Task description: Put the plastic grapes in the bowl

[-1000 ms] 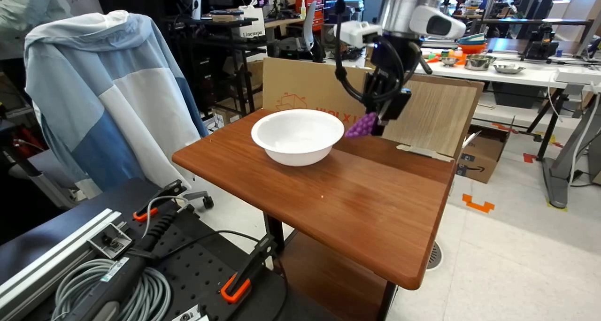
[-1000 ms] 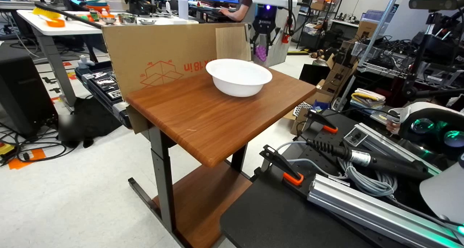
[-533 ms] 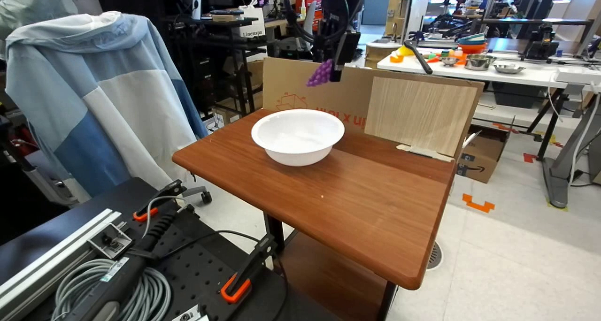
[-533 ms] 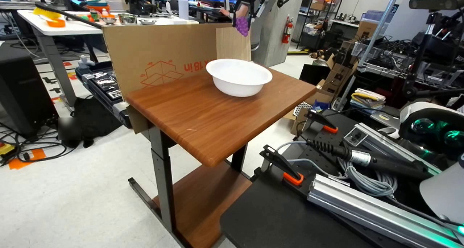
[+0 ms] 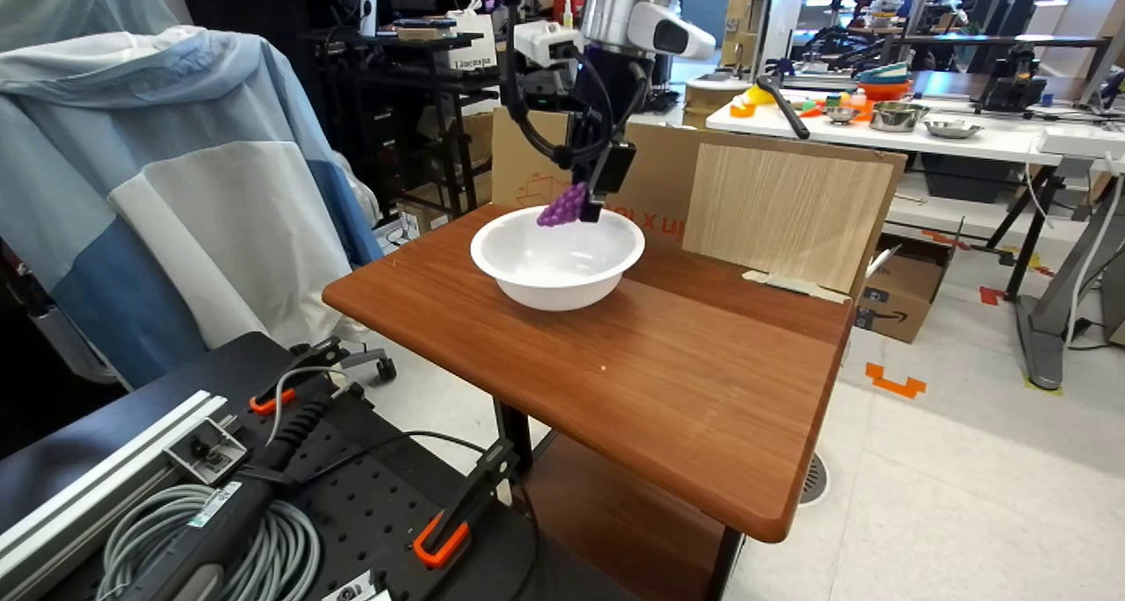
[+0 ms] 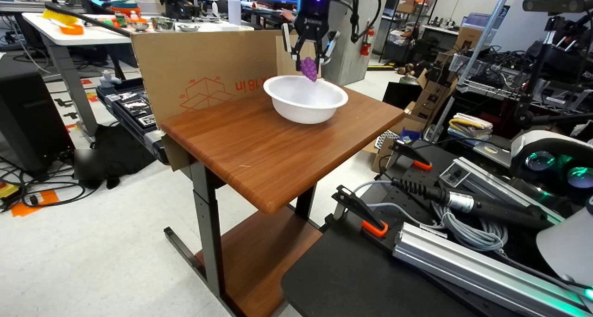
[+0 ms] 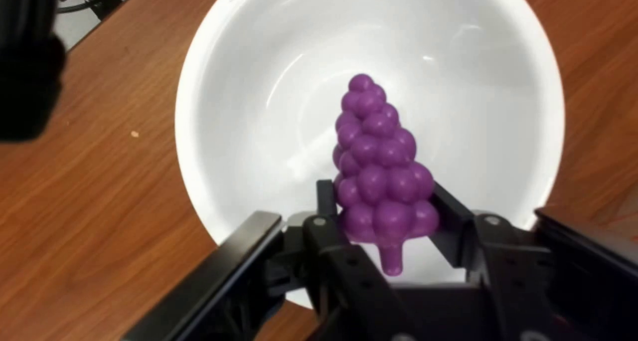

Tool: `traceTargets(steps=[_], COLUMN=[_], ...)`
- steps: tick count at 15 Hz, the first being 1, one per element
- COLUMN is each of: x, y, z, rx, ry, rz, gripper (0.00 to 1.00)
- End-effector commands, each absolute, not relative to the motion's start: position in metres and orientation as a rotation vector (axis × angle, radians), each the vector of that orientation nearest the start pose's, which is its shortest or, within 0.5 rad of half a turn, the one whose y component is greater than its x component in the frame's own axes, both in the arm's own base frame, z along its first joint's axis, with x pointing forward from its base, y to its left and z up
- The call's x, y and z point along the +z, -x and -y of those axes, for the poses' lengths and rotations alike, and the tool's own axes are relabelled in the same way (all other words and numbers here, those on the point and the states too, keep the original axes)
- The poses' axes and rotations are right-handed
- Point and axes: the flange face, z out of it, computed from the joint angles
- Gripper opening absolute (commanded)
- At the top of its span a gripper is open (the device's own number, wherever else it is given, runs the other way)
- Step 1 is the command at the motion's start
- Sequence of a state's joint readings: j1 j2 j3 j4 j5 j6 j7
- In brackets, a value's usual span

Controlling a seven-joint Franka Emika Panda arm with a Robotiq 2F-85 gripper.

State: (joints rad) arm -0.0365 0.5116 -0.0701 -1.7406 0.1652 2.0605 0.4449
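The purple plastic grapes (image 7: 381, 156) are between the two fingers of my gripper (image 7: 383, 201) in the wrist view, gripped near the wide stem end. The tapered end points away from the fingers and down. The white bowl (image 7: 239, 111) lies below them and surrounds the grapes in that view. In both exterior views the gripper (image 5: 587, 204) (image 6: 308, 66) holds the grapes (image 5: 562, 206) (image 6: 308, 69) over the back part of the bowl (image 5: 558, 298) (image 6: 305, 114). The tip appears near rim height; whether it is below the rim I cannot tell. The bowl stands upright.
The bowl stands on a brown wooden table (image 5: 677, 381) (image 6: 259, 155). A cardboard panel (image 5: 655, 166) (image 6: 208, 60) stands upright along the table's back edge, behind the gripper. A black bench (image 5: 352, 496) with clamps and cables is in front. A chair with a jacket (image 5: 220, 197) stands beside the table.
My gripper rose with the grapes from beside the bowl, moved across above it, and then came down over it. The bowl has not moved. The jacket on the chair shifted slightly.
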Motion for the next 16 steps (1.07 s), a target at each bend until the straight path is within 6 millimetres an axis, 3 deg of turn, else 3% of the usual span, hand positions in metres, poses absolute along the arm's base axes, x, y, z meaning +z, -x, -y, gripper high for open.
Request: traceTargets(steps=[1,3,4,5,9,13,14,16], x=[0.251,0.243,0.239,0.239,0.252,0.291,0.262,0.281], y=[-0.639,-0.64,-0.64,-0.64,-0.635,-0.621,-0.637,-0.632], z=[0.057,0.059,0.059,0.059,0.059,0.058,0.058,0.058], rx=[0.382,0.398,0.401,0.401,0.388,0.357,0.354,0.344], ry=[2.86,2.841,2.833,2.835,2.81,2.805,2.831,2.827], rz=[-1.015,-1.035,-1.045,-1.047,-1.056,-1.032,-1.035,-1.03], gripper=[0.21,0.21,0.71,0.73,0.99,1.0,1.0,1.0])
